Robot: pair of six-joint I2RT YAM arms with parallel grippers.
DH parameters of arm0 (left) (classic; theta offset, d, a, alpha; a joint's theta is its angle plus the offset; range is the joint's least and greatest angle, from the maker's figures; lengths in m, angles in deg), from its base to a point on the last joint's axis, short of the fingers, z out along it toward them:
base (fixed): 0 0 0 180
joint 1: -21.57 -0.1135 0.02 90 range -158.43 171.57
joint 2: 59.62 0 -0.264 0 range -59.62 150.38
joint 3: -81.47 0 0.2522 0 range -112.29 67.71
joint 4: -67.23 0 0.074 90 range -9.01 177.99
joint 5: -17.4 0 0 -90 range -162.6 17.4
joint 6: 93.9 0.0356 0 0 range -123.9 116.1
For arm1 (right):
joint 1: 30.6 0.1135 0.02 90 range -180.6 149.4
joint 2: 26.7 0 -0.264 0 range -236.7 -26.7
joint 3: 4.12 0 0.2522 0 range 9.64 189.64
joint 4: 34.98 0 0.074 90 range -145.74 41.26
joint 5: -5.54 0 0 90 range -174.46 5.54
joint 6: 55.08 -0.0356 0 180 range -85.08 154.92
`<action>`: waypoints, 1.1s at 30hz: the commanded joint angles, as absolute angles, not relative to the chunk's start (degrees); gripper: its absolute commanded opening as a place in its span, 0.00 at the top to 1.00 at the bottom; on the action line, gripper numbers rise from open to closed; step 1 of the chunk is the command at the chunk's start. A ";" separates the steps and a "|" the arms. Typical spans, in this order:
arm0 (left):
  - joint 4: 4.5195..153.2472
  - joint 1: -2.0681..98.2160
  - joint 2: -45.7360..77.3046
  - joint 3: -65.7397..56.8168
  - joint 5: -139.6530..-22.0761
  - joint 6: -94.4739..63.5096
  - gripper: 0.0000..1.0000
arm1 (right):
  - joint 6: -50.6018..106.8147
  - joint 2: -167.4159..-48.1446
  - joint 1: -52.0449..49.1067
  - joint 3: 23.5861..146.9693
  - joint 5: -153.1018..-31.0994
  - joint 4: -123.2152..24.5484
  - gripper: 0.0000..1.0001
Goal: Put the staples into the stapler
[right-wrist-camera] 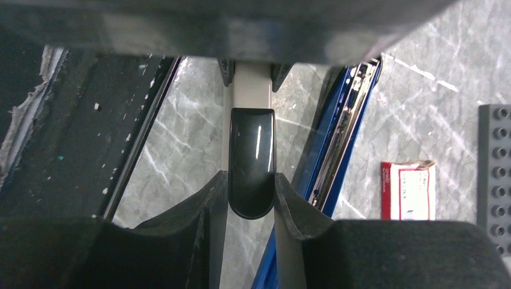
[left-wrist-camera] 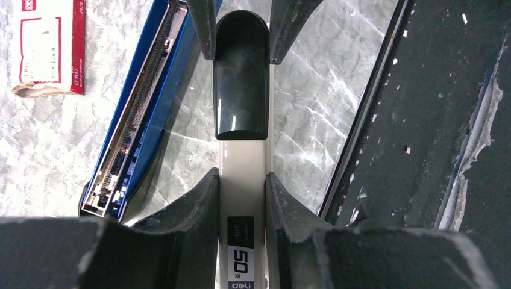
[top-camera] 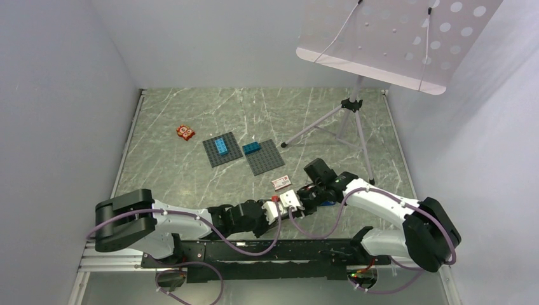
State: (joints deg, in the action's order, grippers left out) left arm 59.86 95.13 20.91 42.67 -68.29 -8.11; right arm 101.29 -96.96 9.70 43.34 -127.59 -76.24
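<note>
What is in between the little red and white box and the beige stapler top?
The stapler's open blue staple tray lies between the staple box and the beige stapler top. The left wrist view shows it best.

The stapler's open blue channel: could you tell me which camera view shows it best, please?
The left wrist view: the blue channel runs nearly full length there, spring and rail clear. The right wrist view shows a shorter stretch, partly cut off. The top external view barely shows it.
</note>
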 commanded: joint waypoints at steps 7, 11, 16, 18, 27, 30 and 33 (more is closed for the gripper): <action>70.34 95.33 24.32 39.79 -69.23 -10.54 1.00 | 102.10 -90.14 -1.64 51.28 -134.27 -89.12 0.45; 72.80 95.40 21.60 40.96 -67.55 -13.23 1.00 | 105.06 -85.26 -9.80 50.86 -138.50 -92.39 0.27; 80.02 95.58 19.05 40.32 -64.71 -19.46 1.00 | 109.17 -83.42 -17.85 52.22 -143.45 -97.29 0.14; 86.75 95.58 18.64 38.68 -62.98 -23.94 1.00 | 110.62 -83.11 -20.36 52.59 -144.88 -98.73 0.14; 108.75 95.05 13.94 37.33 -49.89 -49.74 1.00 | 114.81 -82.73 -27.67 52.67 -148.27 -102.43 0.13; 110.15 92.95 11.28 39.09 -48.37 -56.04 1.00 | 116.15 -82.82 -29.07 52.79 -149.01 -103.60 0.13; 109.98 90.04 8.65 40.39 -46.94 -58.72 1.00 | 117.33 -83.07 -30.17 52.91 -149.75 -104.71 0.12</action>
State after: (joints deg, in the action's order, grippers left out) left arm 97.24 93.63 10.22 36.75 -52.53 -48.87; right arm 113.33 -83.58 -28.88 50.59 -145.08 -101.91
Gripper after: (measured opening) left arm 0.312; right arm 0.873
